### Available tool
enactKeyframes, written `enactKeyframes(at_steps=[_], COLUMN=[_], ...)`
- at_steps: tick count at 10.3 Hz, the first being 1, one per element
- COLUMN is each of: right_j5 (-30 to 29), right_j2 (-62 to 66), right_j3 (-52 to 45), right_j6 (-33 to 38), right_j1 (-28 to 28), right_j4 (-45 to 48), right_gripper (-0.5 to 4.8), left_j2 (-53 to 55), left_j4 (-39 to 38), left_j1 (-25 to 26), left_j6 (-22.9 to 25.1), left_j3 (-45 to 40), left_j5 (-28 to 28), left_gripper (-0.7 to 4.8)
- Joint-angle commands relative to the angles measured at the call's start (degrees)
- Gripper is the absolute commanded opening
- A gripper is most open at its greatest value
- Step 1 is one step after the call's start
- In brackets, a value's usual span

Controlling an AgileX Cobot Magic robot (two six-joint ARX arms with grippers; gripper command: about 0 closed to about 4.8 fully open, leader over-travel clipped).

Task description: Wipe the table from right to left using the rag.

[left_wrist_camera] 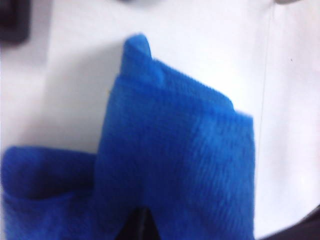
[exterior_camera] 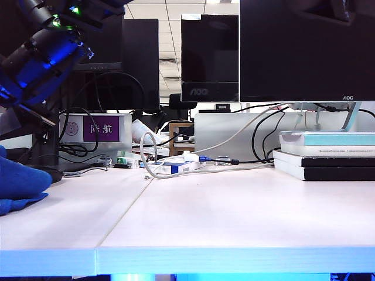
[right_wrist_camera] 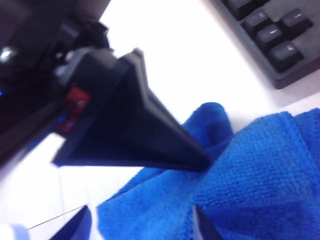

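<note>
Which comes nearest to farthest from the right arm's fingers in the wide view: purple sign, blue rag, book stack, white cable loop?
The right gripper is at the rag.
1. Bright-blue terry rag: by its fingers, far left.
2. Grey box with purple sign: left, behind.
3. Looped white cable: centre-left.
4. Stack of pale and black books: far right.

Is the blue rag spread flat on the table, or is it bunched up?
Bunched up. The rag lies in thick folds with raised humps on the table, and the right gripper is open above its edge.
</note>
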Motion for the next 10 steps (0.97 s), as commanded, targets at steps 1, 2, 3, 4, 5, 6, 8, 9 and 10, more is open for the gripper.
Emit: enactKeyframes(at_steps=[1, 2, 3, 4, 5, 6, 8, 9, 10], right_j5=[-3.8, -4.0, -3.9, -3.9, -3.9, -3.9, -4.0, -4.1, -4.6], right_j2=[-0.3, -0.3, -0.3, -0.3, -0.3, -0.3, -0.3, -0.3, -0.3], right_j3=[0.3, 0.3, 0.3, 0.3, 0.3, 0.3, 0.3, 0.3, 0.3], right_j6=[-0.2, -0.2, -0.3, -0.5, -0.5, -0.5, -0.6, -1.1, -1.8], right_j1=[0.1, 0.1, 0.1, 0.1, 0.1, 0.1, 0.1, 0.1, 0.1], right_j4=[0.2, -0.2, -0.7, -1.2, -1.2, -1.2, -1.4, -1.7, -2.2], right_gripper=[2.6, 2.6, 2.6, 2.6, 2.6, 2.6, 2.6, 2.6, 2.6], left_j2=[0.0, 0.0, 0.0, 0.0, 0.0, 0.1, 1.0, 2.4, 4.3], left_j4=[1.0, 1.1, 1.4, 2.3, 2.7, 3.3, 4.3, 4.6, 4.4], left_j1=[-1.1, -2.0, -2.7, -4.0, -4.6, -5.0, -5.0, -5.0, -5.0], left_j6=[0.4, 0.5, 0.9, 0.9, 0.9, 0.8, 0.1, -0.1, -0.3], left_j3=[0.0, 0.0, 0.0, 0.0, 0.0, 0.0, 0.0, 0.0, 0.0], left_j5=[-3.0, -4.3, -4.3, -5.8, -6.4, -6.6, -6.8, -7.4, -7.4], left_gripper=[-0.06, -0.06, -0.06, -0.06, -0.06, -0.06, -0.06, -0.06, -0.06])
